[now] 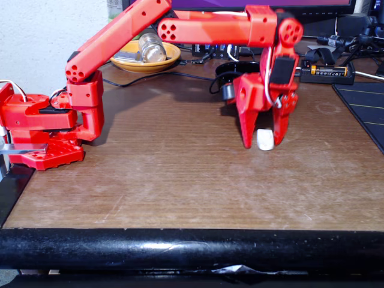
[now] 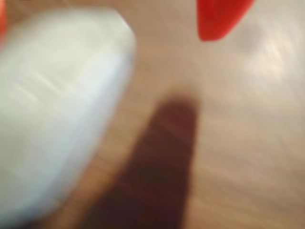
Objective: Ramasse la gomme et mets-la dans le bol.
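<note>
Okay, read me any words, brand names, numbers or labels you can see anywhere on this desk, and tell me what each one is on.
Nothing can be read for certain.
Battery at the back right in the fixed view: dark print on its yellow-and-black wrap, too small and blurred to read.
Eraser, red arm, yellow dish, wooden table: no lettering visible.
The wrist view is too blurred to show any text.

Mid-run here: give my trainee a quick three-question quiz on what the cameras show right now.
1. True or false: the eraser lies inside the black bowl.
2. In the fixed view, the eraser sits: A) between the gripper fingers, B) in the yellow dish, C) at the table's front edge.
3. In the wrist view, what large white blur is at left?

Key: 1 false, it is at the tabletop; 2 A; 3 the eraser.
</note>
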